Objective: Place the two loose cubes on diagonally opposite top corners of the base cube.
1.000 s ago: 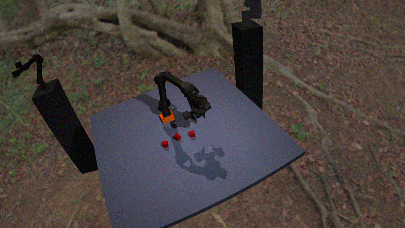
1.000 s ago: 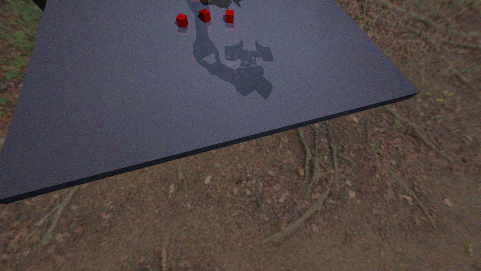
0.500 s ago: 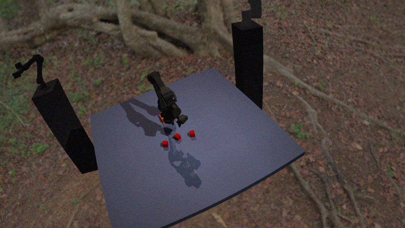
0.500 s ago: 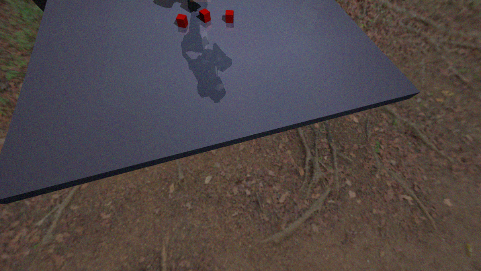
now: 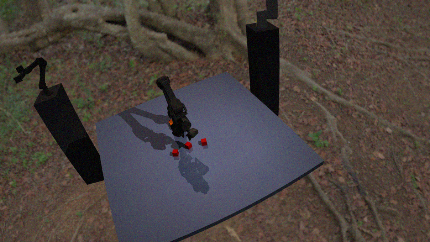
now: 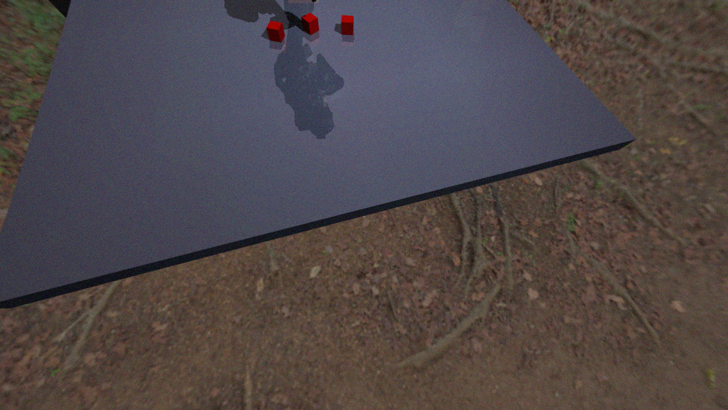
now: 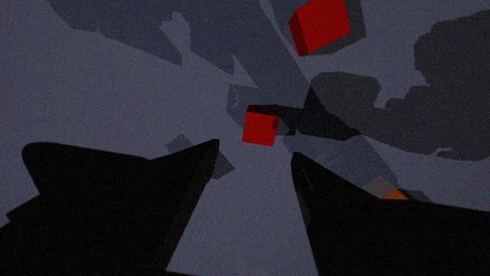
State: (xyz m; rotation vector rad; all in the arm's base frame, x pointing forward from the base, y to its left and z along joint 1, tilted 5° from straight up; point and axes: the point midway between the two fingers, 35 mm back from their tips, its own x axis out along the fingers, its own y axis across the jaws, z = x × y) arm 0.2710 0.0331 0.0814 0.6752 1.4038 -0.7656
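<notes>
Three red cubes of like size stand apart on the table; I cannot tell which one is the fixed base. The middle cube (image 5: 188, 145) (image 6: 310, 23) (image 7: 260, 129) is turned differently from the outer two. The left cube (image 5: 175, 152) (image 6: 275, 31) (image 7: 324, 26) and the right cube (image 5: 204, 141) (image 6: 347, 25) stand at its sides. In the wrist view the right cube is nearly all hidden behind a finger. My gripper (image 5: 186, 137) (image 7: 255, 151) is open and empty, above the table near the middle cube, which shows just beyond the fingertips in the wrist view.
The arm's orange base (image 5: 171, 122) (image 7: 395, 195) is mostly hidden behind the arm. The table (image 5: 240, 168) (image 6: 178, 152) has a dark front edge. Black pedestals with arms stand beyond it at left (image 5: 57, 120) and back right (image 5: 263, 66). The arm's shadows fall around the cubes.
</notes>
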